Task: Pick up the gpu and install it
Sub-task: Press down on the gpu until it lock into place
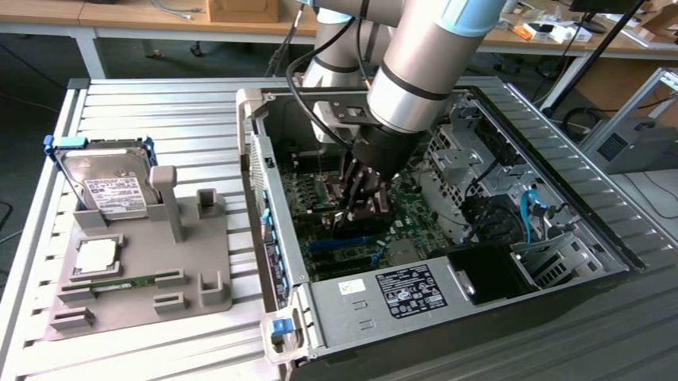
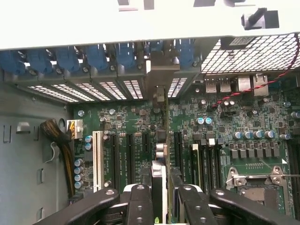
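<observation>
My fingers (image 2: 161,197) are clamped on the gpu (image 2: 161,140), held edge-on directly beneath them inside the computer case (image 1: 317,317). Its long axis runs parallel to the motherboard (image 2: 225,126) slots, bracket end toward the case's rear wall, over the slots.

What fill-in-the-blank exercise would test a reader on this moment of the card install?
1. The gripper is inside the open ____ case.
2. The card it grips stands on edge over the green ____.
3. The hard drive stands in the grey ____ outside the case.
4. The card's metal bracket meets the rear wall below a row of ____ clips.

Missing words: computer; motherboard; holder; blue
</observation>
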Controlling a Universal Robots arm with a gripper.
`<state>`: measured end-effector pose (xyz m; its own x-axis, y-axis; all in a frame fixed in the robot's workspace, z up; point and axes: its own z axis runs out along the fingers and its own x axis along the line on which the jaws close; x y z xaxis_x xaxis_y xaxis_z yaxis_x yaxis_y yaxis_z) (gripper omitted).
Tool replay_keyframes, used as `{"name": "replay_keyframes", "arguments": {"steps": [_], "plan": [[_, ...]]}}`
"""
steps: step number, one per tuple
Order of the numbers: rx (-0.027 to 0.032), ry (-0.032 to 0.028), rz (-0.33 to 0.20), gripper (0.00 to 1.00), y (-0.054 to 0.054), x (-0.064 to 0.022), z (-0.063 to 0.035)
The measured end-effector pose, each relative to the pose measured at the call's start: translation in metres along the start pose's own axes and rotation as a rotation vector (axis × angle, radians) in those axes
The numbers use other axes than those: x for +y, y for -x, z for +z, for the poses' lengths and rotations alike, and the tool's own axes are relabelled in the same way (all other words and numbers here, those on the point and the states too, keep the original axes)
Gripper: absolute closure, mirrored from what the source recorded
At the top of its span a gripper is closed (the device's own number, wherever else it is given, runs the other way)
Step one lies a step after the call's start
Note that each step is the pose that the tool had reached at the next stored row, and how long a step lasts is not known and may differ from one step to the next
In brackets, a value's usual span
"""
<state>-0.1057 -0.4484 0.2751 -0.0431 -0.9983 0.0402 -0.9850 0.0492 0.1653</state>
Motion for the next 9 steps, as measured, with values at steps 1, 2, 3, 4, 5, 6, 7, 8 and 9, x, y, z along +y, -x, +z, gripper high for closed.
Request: {"name": "replay_keyframes", "arguments": {"steps": [1,2,3,4,5,6,7,8,9], "plan": [[0.0000,-0.0002,0.000,0.73,-0.0001,0.0009,0.0002],[0.0000,0.0001,0.000,0.73,-0.0004,0.0019,0.0003],[0.0000,0.0000,0.000,0.73,-0.0007,0.0029,0.0005],[0.0000,-0.0002,0.000,0.73,-0.0009,0.0035,0.0006],[0.0000,-0.0002,0.000,0.73,-0.0009,0.0036,0.0006],[0.0001,-0.0001,0.000,0.73,-0.0009,0.0036,0.0006],[0.0002,-0.0001,0.000,0.73,-0.0010,0.0036,0.0006],[0.0001,0.0000,0.000,0.73,-0.0011,0.0037,0.0006],[0.0001,0.0000,0.000,0.73,-0.0011,0.0038,0.0008]]}}
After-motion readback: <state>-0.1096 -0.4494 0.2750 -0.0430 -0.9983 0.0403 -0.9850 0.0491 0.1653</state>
